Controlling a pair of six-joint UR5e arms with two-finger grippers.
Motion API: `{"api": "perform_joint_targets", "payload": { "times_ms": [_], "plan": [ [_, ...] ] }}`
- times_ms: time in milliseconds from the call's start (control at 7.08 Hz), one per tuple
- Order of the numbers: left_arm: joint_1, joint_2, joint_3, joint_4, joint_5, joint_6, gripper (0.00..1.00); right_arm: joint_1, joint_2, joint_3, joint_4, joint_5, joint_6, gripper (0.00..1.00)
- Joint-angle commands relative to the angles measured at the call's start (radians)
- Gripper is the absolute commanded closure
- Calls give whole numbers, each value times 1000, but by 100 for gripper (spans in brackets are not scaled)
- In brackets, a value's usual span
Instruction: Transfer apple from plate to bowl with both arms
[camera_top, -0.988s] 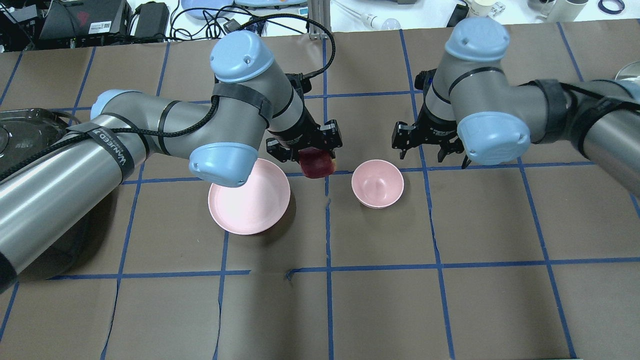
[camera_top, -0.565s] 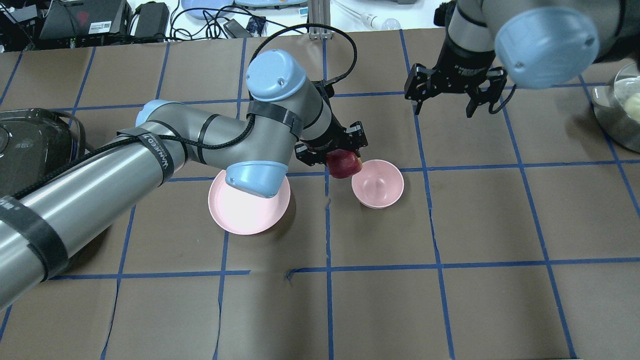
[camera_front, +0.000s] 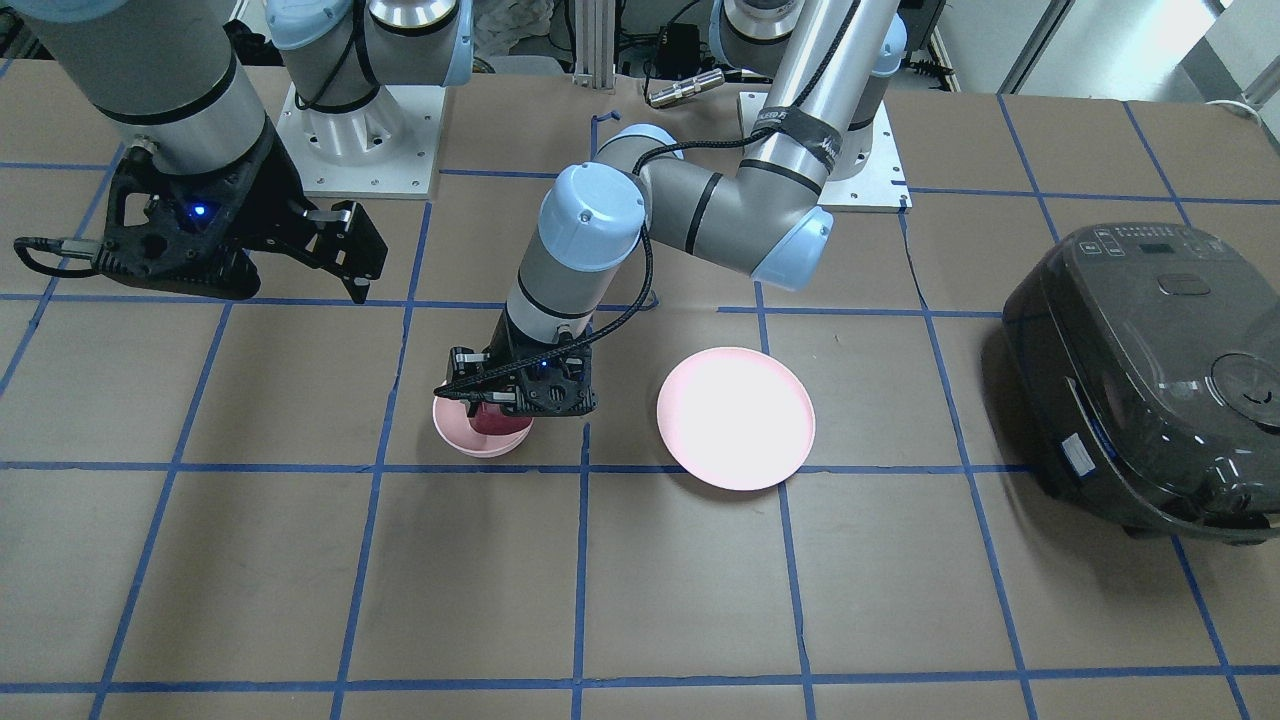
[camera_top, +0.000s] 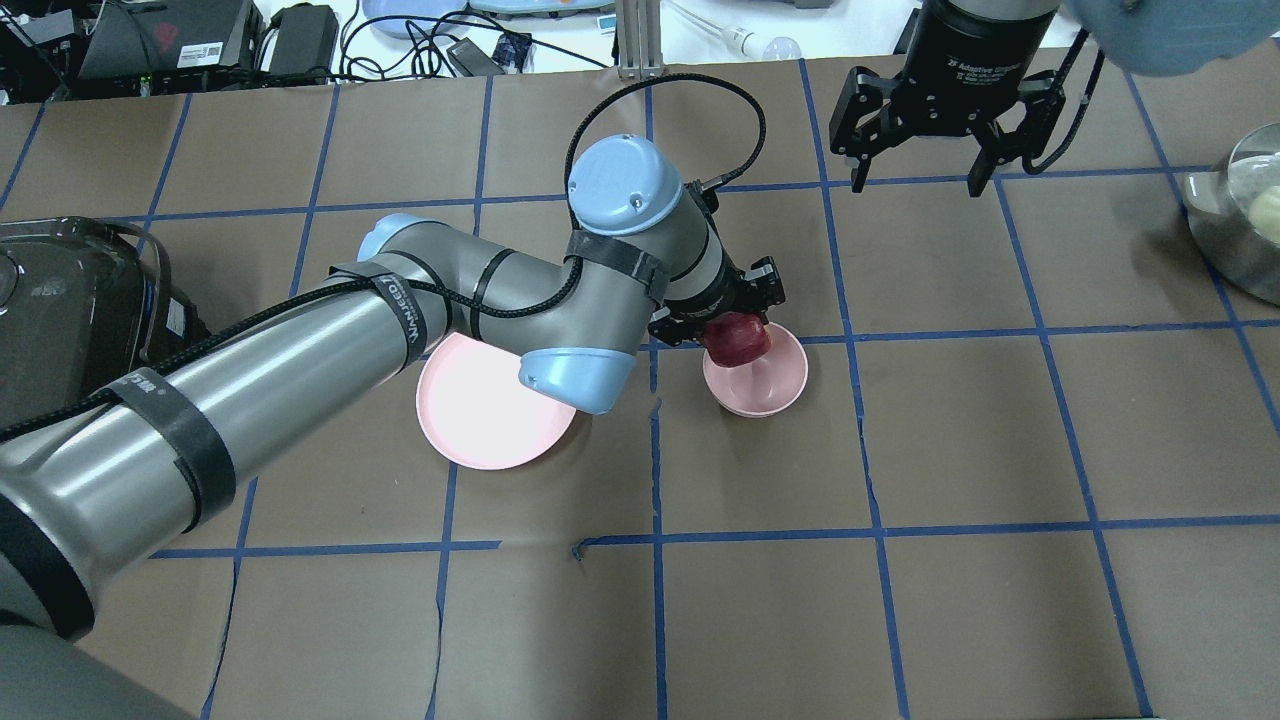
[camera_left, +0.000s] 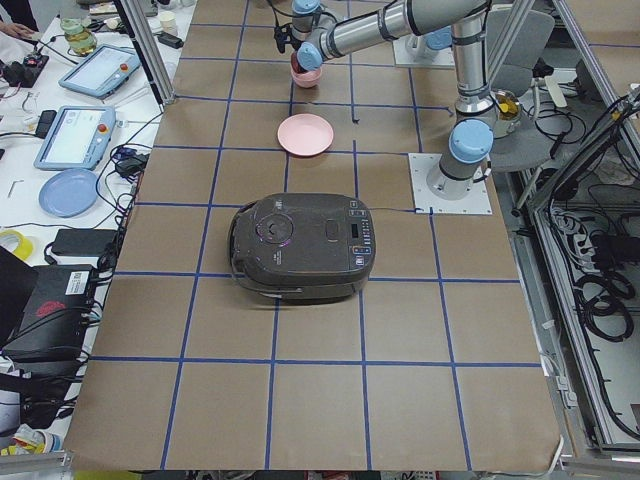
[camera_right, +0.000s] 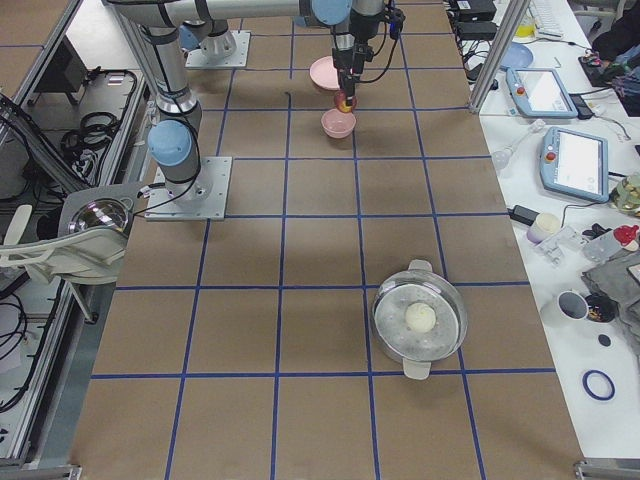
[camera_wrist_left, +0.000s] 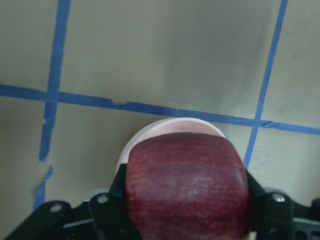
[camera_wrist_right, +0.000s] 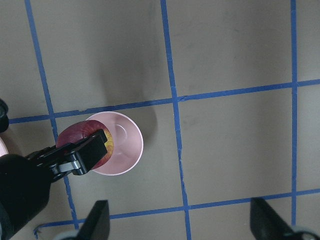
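On the taped desk (camera_top: 900, 600) the plate (camera_top: 480, 425) sits bare, the left tool (camera_top: 728, 325) grips the apple (camera_top: 742, 342) over the bowl (camera_top: 770, 390), seemingly unreleased, and the right tool (camera_top: 918, 180) hangs wide.

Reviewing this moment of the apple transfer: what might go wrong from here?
1. The apple, held in the left gripper, hangs over one side of the bowl rather than its middle. If released now, it may strike the rim and roll onto the table.
2. The fingers sit close above that rim, so lowering might nudge or tip the small bowl.
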Motion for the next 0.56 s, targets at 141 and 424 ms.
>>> {"api": "perform_joint_targets", "payload": {
  "times_ms": [141, 424],
  "plan": [
    [-11, -37, 8, 9, -9, -5, 30, 0, -1, 0, 3, 1, 0, 0],
    [-11, -43, 6, 0, -15, -11, 4, 0, -1, 0, 1, 1, 0, 0]
  ]
}}
